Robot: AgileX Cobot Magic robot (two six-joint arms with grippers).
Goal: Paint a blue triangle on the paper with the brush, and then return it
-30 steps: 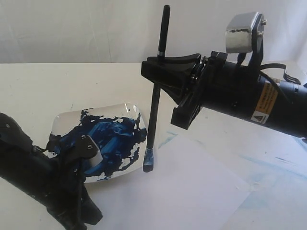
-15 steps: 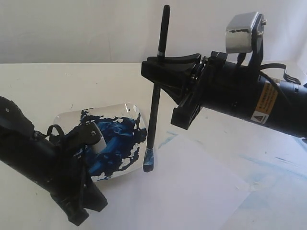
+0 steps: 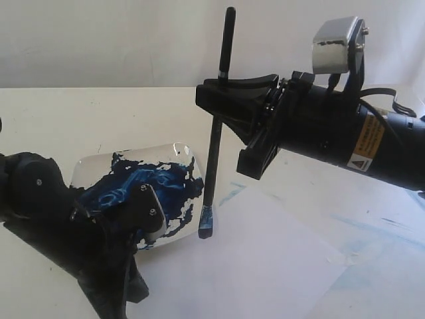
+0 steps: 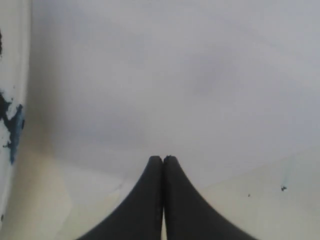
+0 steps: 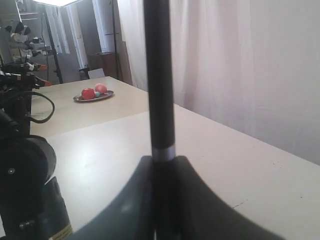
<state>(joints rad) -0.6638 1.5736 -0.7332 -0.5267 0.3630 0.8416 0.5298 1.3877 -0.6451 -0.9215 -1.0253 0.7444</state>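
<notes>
My right fingers (image 3: 242,100) clench the thin black-handled brush (image 3: 214,156) upright mid-frame, its blue tip above the white paper sheet (image 3: 265,266); I'd lower gently and stroke evenly, left fingers (image 4: 150,200) pressed together, empty.

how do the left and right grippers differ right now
The right gripper is clamped on the brush, held upright; the left gripper is shut on nothing. The right gripper is raised high above the table; the left gripper sits low by the dish. Both are black.
</notes>
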